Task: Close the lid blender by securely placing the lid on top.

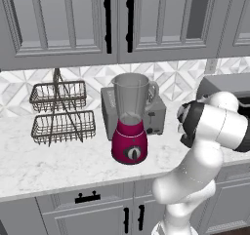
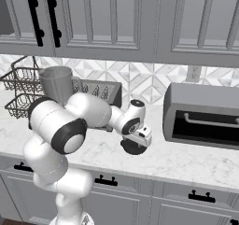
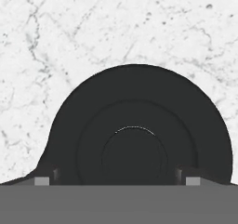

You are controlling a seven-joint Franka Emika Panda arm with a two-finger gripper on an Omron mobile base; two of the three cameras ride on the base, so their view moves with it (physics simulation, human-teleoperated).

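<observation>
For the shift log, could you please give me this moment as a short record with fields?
blender: magenta base, clear jar, upright on the counter, mouth open with no cover on it
lid: black disc right under the pincer, to the right of the blender
pincer: low over the counter at the lid; fingertips straddle the centre knob; grip cannot be told
behind blender: grey toaster
left of blender: two-tier wire basket

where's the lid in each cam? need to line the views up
Left base view: only a dark edge of the lid visible, just below the arm's black joint; the arm covers the counter to the right of the blender.
Right base view: lid just below centre, under the tool, low over the marble counter.
Hand view: lid as a large black disc, lower centre.
Shared landmark: the blender, centre in left base, upper left behind the arm in right base.
</observation>
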